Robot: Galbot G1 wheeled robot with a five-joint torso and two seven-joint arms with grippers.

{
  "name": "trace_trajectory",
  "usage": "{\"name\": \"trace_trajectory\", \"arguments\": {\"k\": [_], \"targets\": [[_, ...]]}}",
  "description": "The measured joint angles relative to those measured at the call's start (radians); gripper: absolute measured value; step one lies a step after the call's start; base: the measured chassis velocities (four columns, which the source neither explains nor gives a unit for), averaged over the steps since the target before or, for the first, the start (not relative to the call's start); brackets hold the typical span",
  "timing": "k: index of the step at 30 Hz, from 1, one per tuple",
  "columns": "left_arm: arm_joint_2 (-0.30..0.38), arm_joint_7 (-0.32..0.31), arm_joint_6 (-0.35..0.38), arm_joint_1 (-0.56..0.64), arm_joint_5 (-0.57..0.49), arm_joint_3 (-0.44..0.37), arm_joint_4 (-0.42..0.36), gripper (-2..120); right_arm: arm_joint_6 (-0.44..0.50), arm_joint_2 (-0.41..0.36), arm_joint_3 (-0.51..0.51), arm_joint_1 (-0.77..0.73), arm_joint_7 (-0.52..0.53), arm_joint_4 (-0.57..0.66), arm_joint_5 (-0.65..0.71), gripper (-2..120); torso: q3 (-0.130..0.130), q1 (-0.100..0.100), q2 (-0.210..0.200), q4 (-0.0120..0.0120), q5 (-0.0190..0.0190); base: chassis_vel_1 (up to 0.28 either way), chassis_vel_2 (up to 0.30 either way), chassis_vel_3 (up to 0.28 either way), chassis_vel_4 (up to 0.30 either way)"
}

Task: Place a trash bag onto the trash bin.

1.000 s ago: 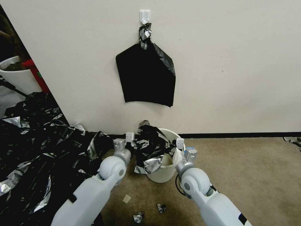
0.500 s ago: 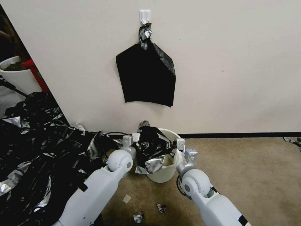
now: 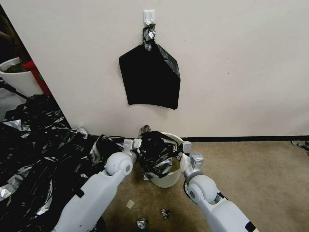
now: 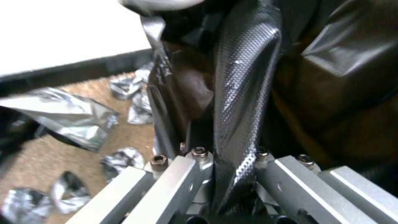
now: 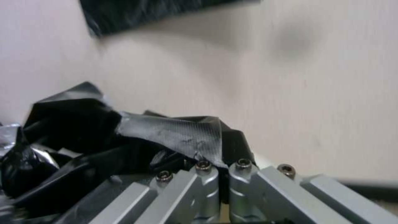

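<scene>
L gripper (image 3: 133,144) & R gripper (image 3: 186,149) both pinch the trash bag (image 3: 156,151) over the trash bin (image 3: 167,178); I'm mid-fitting, next I'd stretch hem round rim.

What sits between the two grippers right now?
In the head view, the trash bag spans from left gripper to right gripper, draped over the trash bin.

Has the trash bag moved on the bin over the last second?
Yes. The trash bag, held by the left gripper and right gripper, has dropped lower and spread wider over the trash bin, covering more of its rim.
</scene>
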Motion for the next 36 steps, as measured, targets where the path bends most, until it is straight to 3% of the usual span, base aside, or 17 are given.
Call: {"name": "trace_trajectory", "arguments": {"k": [1, 3, 8, 10, 12, 16, 24, 26, 32, 34, 36], "targets": [[0.000, 0.000, 0.000, 0.000, 0.000, 0.000, 0.000, 3, 0.000, 0.000, 0.000, 0.000, 0.000, 0.000, 0.000, 0, 0.000, 0.000, 0.000, 0.0000, 0.0000, 0.000, 0.000, 0.000, 0.000], [0.039, 0.074, 0.005, 0.050, 0.015, -0.038, -0.060, 3, 0.027, -0.015, 0.027, 0.003, -0.053, -0.005, -0.024, 0, 0.000, 0.000, 0.000, 0.0005, 0.0000, 0.000, 0.000, 0.000, 0.000], [0.082, 0.156, 0.003, 0.126, 0.033, -0.093, -0.146, 3, 0.019, -0.033, 0.068, 0.016, -0.067, -0.012, 0.002, 0, 0.000, 0.000, 0.000, 0.0004, 0.0000, 0.000, 0.000, 0.000, 0.000], [0.107, 0.207, -0.021, 0.168, 0.044, -0.132, -0.191, 3, -0.030, -0.049, 0.088, 0.017, -0.049, -0.016, 0.071, 0, 0.000, 0.000, 0.000, 0.0004, 0.0003, 0.000, 0.000, 0.000, 0.000], [0.113, 0.220, -0.035, 0.180, 0.045, -0.148, -0.203, 3, -0.060, -0.057, 0.093, 0.013, -0.029, -0.015, 0.108, 0, 0.000, 0.000, 0.000, 0.0005, 0.0001, 0.000, 0.000, 0.000, 0.000], [0.117, 0.276, -0.122, 0.205, 0.044, -0.211, -0.225, 3, -0.226, -0.102, 0.108, -0.037, 0.052, 0.037, 0.259, 0, 0.000, 0.000, 0.000, 0.0003, 0.0001, 0.000, 0.000, 0.000, 0.000], [0.095, 0.305, -0.245, 0.220, 0.027, -0.257, -0.224, 3, -0.348, -0.172, 0.103, -0.141, 0.060, 0.136, 0.360, 0, 0.000, 0.000, 0.000, 0.0002, 0.0001, 0.000, 0.000, 0.000, 0.000], [0.075, 0.290, -0.328, 0.225, 0.019, -0.271, -0.208, 3, -0.371, -0.197, 0.083, -0.215, 0.050, 0.208, 0.401, 0, 0.000, 0.000, 0.000, 0.0001, 0.0002, 0.000, 0.000, 0.000, 0.000], [0.042, 0.269, -0.346, 0.233, 0.015, -0.290, -0.195, 3, -0.385, -0.200, 0.042, -0.262, 0.048, 0.266, 0.380, 0, 0.000, 0.000, 0.000, 0.0004, 0.0001, 0.000, 0.000, 0.000, 0.000], [0.037, 0.260, -0.346, 0.234, 0.015, -0.294, -0.194, 3, -0.384, -0.202, 0.038, -0.266, 0.044, 0.266, 0.364, 3, 0.000, 0.000, 0.000, 0.0004, 0.0001, 0.000, 0.000, 0.000, 0.000], [0.030, 0.236, -0.346, 0.234, 0.013, -0.304, -0.192, 3, -0.358, -0.212, 0.030, -0.286, 0.023, 0.274, 0.316, 13, 0.000, 0.000, 0.000, 0.0002, 0.0003, 0.000, 0.000, 0.000, 0.000]]}}
